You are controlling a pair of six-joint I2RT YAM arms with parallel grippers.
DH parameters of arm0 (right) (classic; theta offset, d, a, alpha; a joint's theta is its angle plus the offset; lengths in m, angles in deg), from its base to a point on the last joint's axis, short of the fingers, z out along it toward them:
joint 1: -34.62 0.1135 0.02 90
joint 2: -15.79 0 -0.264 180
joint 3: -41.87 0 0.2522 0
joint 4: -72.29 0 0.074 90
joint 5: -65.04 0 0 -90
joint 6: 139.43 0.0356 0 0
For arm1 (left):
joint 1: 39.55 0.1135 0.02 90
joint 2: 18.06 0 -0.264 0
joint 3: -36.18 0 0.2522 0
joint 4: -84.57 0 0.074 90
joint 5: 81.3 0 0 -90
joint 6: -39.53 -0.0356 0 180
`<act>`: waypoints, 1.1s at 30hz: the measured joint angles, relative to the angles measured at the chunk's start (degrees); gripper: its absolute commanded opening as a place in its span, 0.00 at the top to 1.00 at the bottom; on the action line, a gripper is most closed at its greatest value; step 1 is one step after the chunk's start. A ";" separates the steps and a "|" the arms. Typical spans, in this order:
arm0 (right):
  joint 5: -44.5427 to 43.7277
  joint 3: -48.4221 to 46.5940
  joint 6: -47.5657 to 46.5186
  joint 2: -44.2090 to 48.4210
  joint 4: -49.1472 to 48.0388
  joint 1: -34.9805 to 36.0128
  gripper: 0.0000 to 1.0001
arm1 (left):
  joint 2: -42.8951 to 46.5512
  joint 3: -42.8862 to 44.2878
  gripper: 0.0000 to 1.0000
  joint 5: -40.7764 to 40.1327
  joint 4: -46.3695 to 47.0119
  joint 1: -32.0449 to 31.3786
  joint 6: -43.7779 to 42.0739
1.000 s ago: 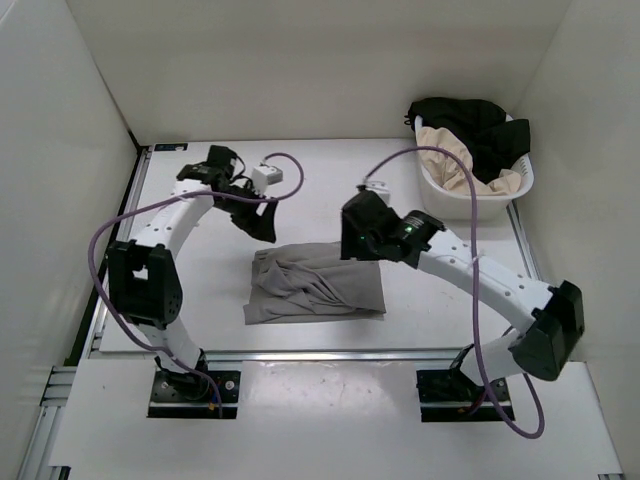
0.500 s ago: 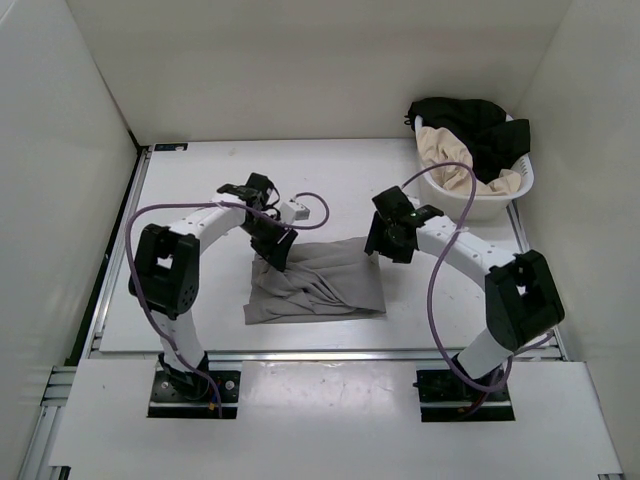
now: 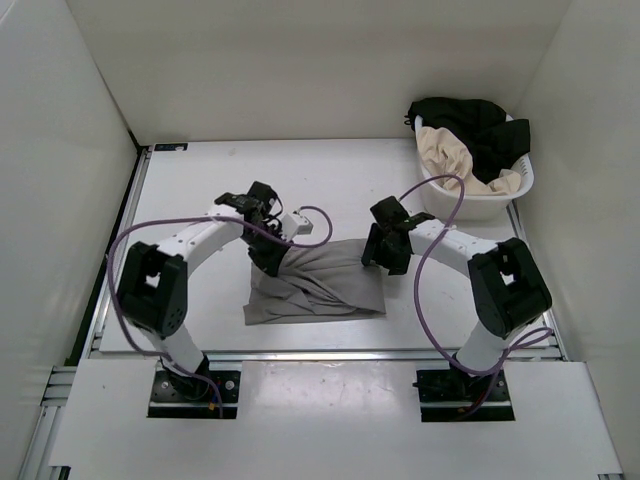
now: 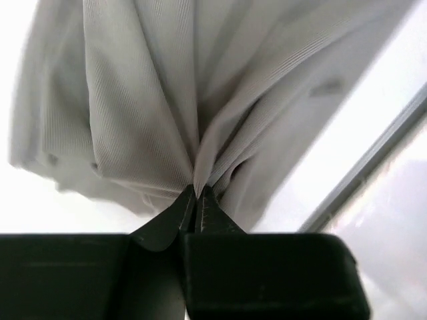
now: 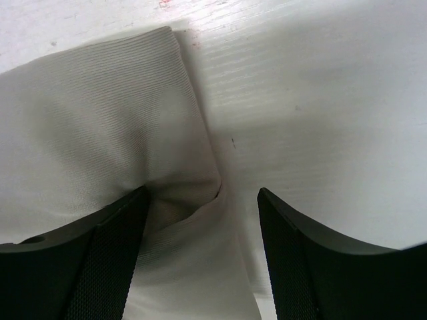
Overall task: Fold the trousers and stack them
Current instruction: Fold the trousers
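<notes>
Mid-grey thin-fabric trousers (image 3: 318, 282) lie bunched, creased; left gripper (image 4: 197, 195) pinches a fold, right gripper (image 5: 201, 200) spread over their edge.

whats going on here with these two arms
Two robot arms are working on the grey trousers, which lie rumpled between them. The left gripper is shut, pinching a gather of fabric at the far left edge. The right gripper is open, straddling the far right corner, not yet closed on it. A full white basket sits far right.
</notes>
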 measured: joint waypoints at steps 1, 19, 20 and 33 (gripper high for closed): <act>0.20 0.00 0.15 -0.37 -0.17 -0.07 0.28 | 1.99 -1.88 0.86 -0.13 -0.24 -0.09 -0.76; -0.07 0.17 0.83 -0.90 -0.81 1.16 0.27 | 14.49 -11.78 0.04 -4.39 -6.71 -3.96 -8.83; -1.25 0.31 0.52 0.07 -0.22 1.97 0.27 | 14.93 -9.09 0.04 -3.58 -7.41 -3.50 -9.27; -17.99 -5.79 -9.51 7.65 6.27 27.93 0.41 | -1.16 4.13 0.15 3.76 -3.17 11.96 -6.60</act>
